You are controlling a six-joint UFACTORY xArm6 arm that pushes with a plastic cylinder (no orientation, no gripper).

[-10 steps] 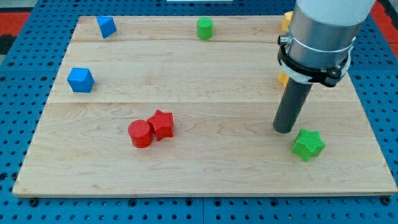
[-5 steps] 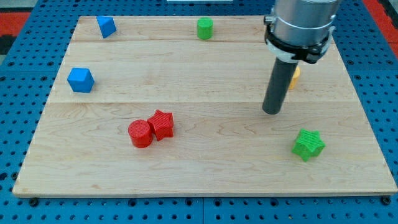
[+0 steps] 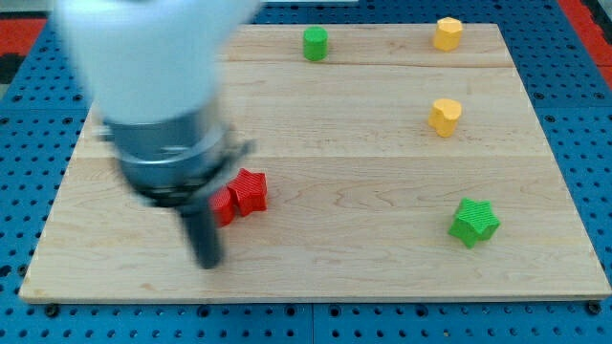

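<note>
My tip [image 3: 207,262] is blurred with motion and sits near the board's bottom left, just below the red cylinder [image 3: 224,205], which the rod partly hides. I cannot tell whether the rod touches the cylinder. The red star block [image 3: 251,190] rests against the cylinder's right side. A green star block [image 3: 474,222] lies at the right. Two yellow blocks, one [image 3: 445,116] mid right and one [image 3: 448,32] at the top right, are in plain view. A green cylinder [image 3: 315,43] stands at the top centre. The arm covers the upper left of the board.
The wooden board [image 3: 382,277] lies on a blue pegboard surface [image 3: 593,96]. The arm's wide grey body [image 3: 153,86] blocks the board's upper left, so nothing lying there is visible.
The arm has swept fast from the right side to the bottom left, next to the red pair. Both yellow blocks are uncovered and the two blue blocks are now hidden.
</note>
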